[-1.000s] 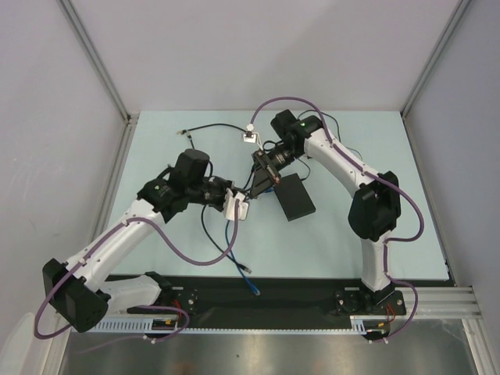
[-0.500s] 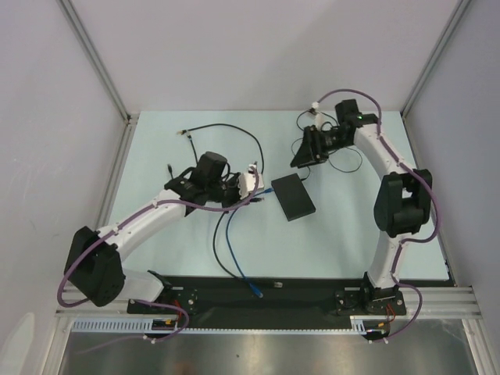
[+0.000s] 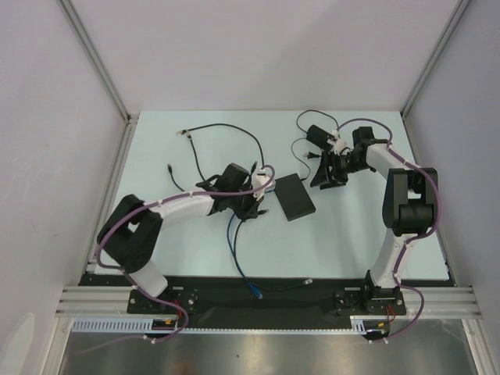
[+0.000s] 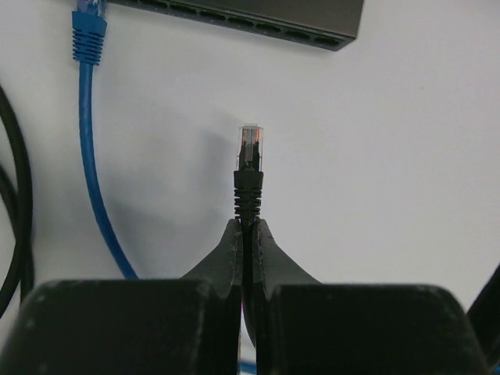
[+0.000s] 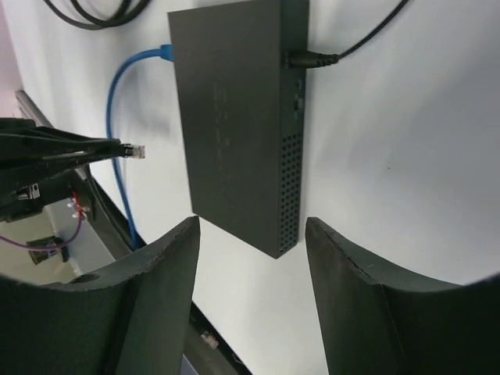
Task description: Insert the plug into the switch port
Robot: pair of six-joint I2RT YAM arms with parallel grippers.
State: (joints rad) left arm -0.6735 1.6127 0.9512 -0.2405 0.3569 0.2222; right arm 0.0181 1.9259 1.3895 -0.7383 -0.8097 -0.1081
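Pale table; left hand pinches plug facing switch.

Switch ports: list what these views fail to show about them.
- Left wrist: the switch is cut off by the top edge; its ports are too dark to tell free from filled.
- Right wrist: the ports face away, hidden by the switch's own top.
- Top external: the plug in the left gripper is too small to make out.

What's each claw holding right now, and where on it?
Left claw grips the Ethernet plug by the rear of its black boot; right claw is open, holding nothing.
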